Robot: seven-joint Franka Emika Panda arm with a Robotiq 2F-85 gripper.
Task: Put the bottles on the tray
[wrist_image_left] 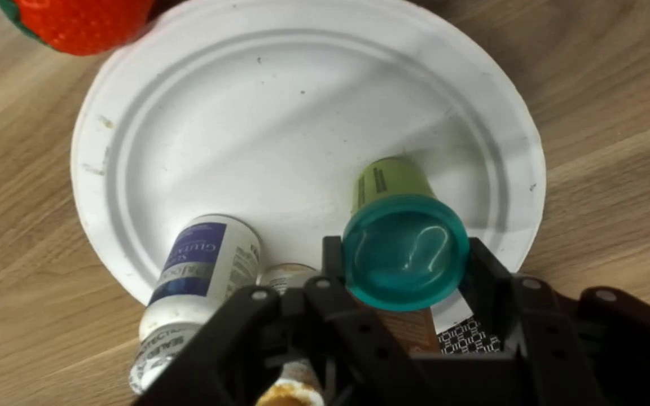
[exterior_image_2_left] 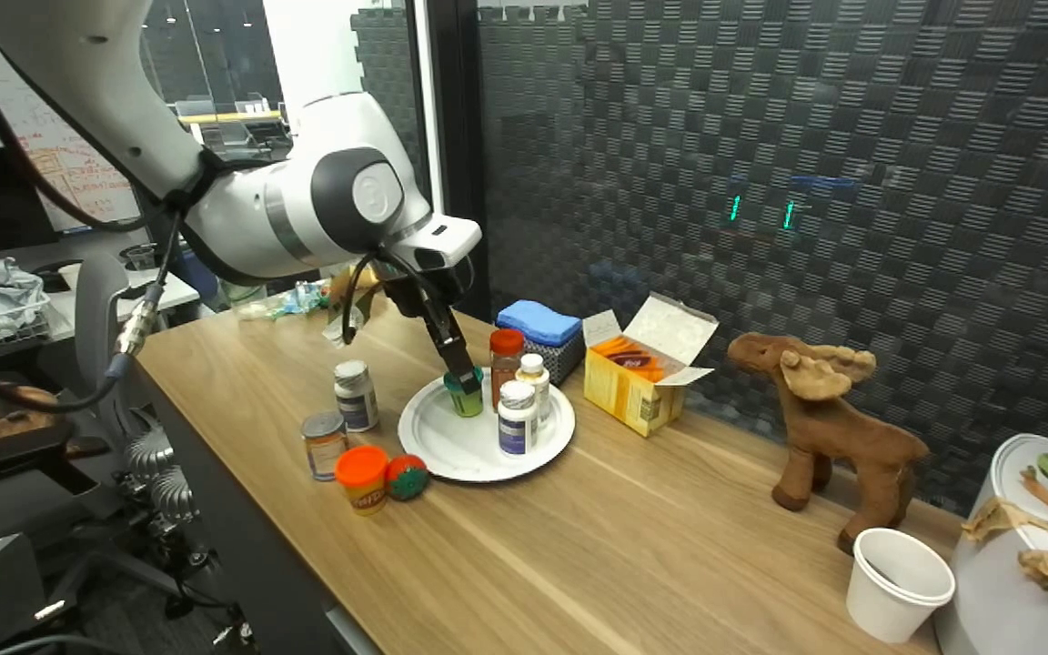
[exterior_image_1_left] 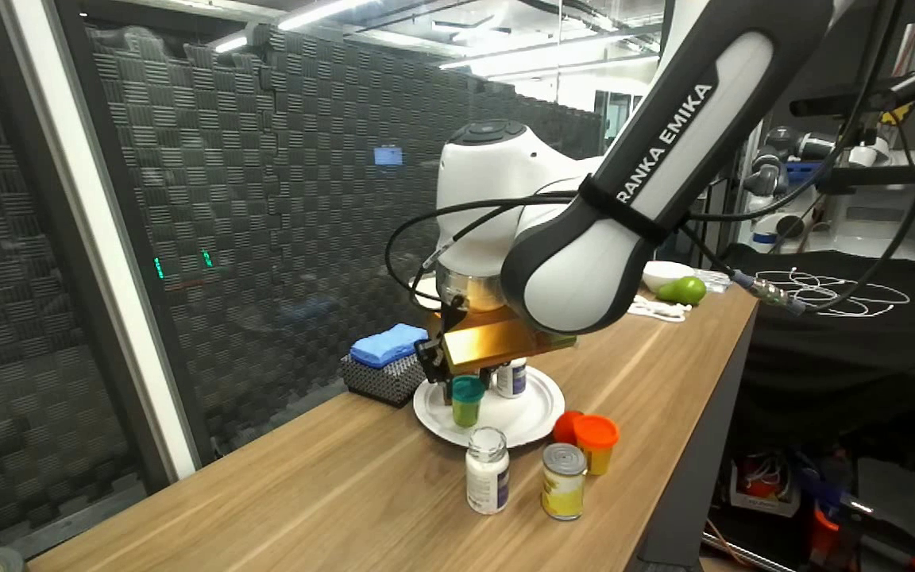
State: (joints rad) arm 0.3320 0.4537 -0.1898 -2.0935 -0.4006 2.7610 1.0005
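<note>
A teal-lidded green jar (exterior_image_1_left: 466,403) stands on the white tray (exterior_image_1_left: 535,417); both also show in an exterior view, jar (exterior_image_2_left: 467,404), tray (exterior_image_2_left: 451,457). In the wrist view my gripper (wrist_image_left: 401,254) has its fingers touching both sides of the teal lid (wrist_image_left: 407,251), so it looks shut on the jar. Two white-capped bottles (exterior_image_2_left: 517,426) (exterior_image_2_left: 535,382) and a red-capped brown bottle (exterior_image_2_left: 504,373) stand at the tray's far side. Off the tray stand a white bottle (exterior_image_1_left: 488,481) and an orange-lidded yellow jar (exterior_image_1_left: 596,445).
A metal can (exterior_image_1_left: 563,485) and a red strawberry (exterior_image_2_left: 407,477) sit beside the tray. A blue sponge (exterior_image_2_left: 539,321) on a black patterned box, a yellow open box (exterior_image_2_left: 633,396), a toy moose (exterior_image_2_left: 838,437), white cups (exterior_image_2_left: 897,591) and a tall white container (exterior_image_2_left: 997,582) line the wall.
</note>
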